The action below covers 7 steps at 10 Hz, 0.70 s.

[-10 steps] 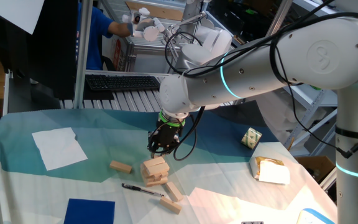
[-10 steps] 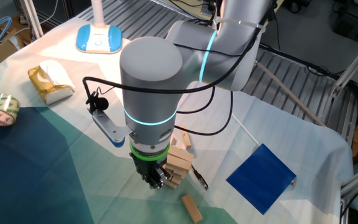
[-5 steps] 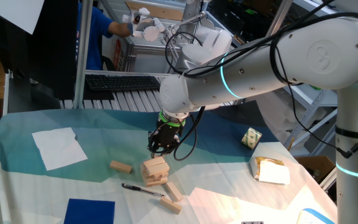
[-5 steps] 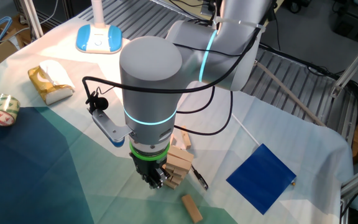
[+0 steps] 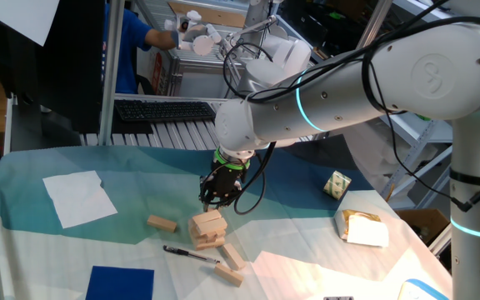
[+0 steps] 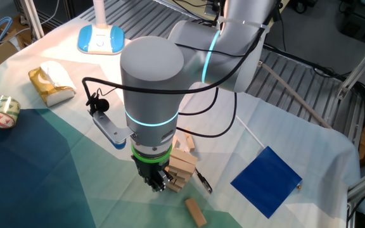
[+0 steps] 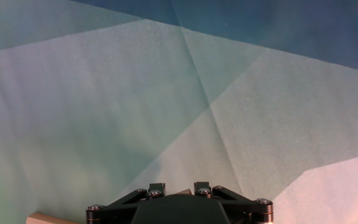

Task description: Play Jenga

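The Jenga stack (image 5: 208,227) is a short uneven pile of pale tan blocks on the teal cloth; it also shows in the other fixed view (image 6: 181,166). Loose blocks lie to its left (image 5: 162,223) and in front of it (image 5: 231,255), (image 5: 230,276); one more lies near the stack. My gripper (image 5: 217,198) hangs low just behind the stack's top, and in the other fixed view it (image 6: 158,182) sits against the stack's lower side. Its fingers (image 7: 156,188) stand close together with a sliver of tan wood between them. I cannot tell if that wood is held.
A thin black pen (image 5: 190,253) lies in front of the stack. A white paper sheet (image 5: 79,197) and a blue card (image 5: 120,283) are to the left. A wrapped packet (image 5: 363,227), a tape roll (image 6: 0,111) and a small box (image 5: 336,184) lie to the side.
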Each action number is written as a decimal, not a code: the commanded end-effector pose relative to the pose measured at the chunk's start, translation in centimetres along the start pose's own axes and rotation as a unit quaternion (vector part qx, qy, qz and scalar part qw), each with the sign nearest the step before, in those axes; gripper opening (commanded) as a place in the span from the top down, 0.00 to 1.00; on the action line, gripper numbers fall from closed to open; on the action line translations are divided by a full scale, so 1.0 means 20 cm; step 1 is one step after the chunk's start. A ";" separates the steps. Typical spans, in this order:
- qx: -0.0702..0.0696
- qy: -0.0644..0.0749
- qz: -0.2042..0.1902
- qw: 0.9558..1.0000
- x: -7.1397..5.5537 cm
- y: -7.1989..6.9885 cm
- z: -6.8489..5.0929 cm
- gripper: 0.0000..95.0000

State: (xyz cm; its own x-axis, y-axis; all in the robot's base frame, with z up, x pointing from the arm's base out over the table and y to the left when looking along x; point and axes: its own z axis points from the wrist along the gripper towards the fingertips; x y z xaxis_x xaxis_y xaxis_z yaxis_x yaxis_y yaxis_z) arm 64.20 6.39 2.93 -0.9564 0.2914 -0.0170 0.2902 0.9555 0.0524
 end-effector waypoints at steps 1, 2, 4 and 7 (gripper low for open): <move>0.000 0.000 0.000 1.000 0.00 0.00 0.01 1.00; 0.000 0.000 0.000 1.000 -0.01 0.00 0.01 1.00; 0.001 0.000 0.000 1.000 -0.01 0.00 0.01 1.00; 0.001 0.001 0.000 1.000 -0.01 -0.01 0.01 1.00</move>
State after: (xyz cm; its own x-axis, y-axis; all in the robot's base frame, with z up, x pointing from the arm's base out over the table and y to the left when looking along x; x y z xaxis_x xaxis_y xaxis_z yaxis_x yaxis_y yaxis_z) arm 64.35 6.17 2.76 -0.9565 0.2914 -0.0170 0.2902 0.9556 0.0515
